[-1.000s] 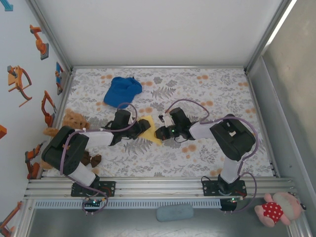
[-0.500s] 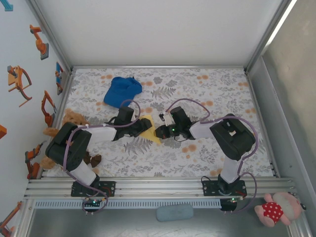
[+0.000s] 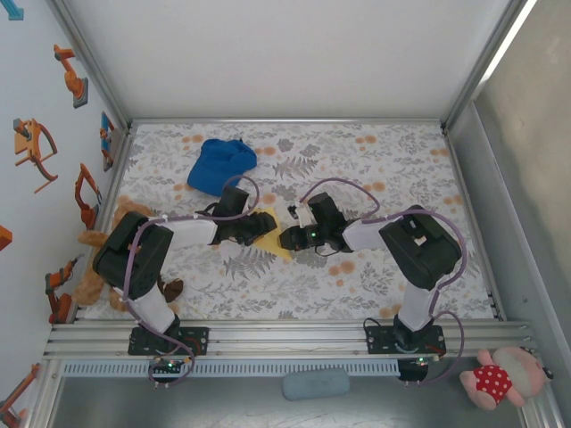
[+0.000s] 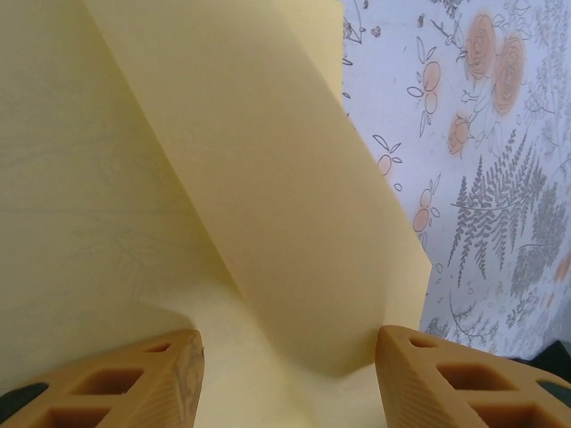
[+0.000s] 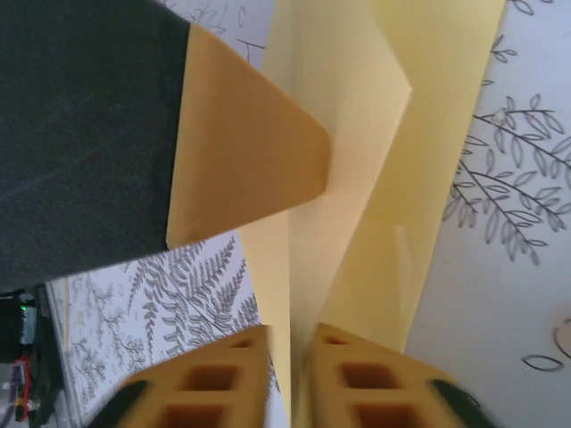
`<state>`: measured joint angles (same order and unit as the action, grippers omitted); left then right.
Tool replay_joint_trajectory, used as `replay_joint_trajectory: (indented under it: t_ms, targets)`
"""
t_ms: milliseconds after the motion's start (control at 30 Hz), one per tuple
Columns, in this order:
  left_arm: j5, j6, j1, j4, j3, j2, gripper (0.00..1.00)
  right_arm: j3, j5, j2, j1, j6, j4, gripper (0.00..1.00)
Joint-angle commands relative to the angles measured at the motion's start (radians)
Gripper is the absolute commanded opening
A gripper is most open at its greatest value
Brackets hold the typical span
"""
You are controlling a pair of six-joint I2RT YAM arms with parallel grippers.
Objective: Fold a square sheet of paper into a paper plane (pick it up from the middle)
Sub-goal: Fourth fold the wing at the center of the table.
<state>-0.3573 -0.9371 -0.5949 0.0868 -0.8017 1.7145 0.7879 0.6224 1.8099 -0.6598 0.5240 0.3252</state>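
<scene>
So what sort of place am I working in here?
Most likely a lab robot cell: an aluminium frame with white panels encloses the floral-cloth table, with a teddy bear and blue cap as props.

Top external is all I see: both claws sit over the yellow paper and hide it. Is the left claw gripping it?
Observer: No. In the left wrist view the left claw is open, its fingers well apart, with a folded-over flap of the sheet between them.
Operator: Right claw?
Observer: In the right wrist view the right claw is nearly closed, and a crease of the sheet runs into the narrow gap. Can't tell if it's pinched.
</scene>
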Motion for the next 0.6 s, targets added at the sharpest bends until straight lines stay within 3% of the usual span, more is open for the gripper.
replay_joint_trajectory:
  t_ms: [0,67,233,567]
  targets:
    - [0.020,0.024,-0.005,-0.131,-0.017,0.036,0.54,-0.024,-0.045,-0.081,0.012,0.014,-0.038,0.32]
    - [0.024,0.026,-0.006,-0.154,-0.023,0.041,0.54,-0.042,-0.063,-0.121,0.014,0.027,-0.045,0.37]
    - [0.033,0.023,-0.006,-0.211,-0.047,0.061,0.54,-0.080,-0.127,-0.178,0.012,0.050,-0.051,0.38]
    - [0.050,0.000,-0.006,-0.285,-0.068,0.097,0.50,-0.069,-0.156,-0.108,-0.006,0.109,-0.002,0.39]
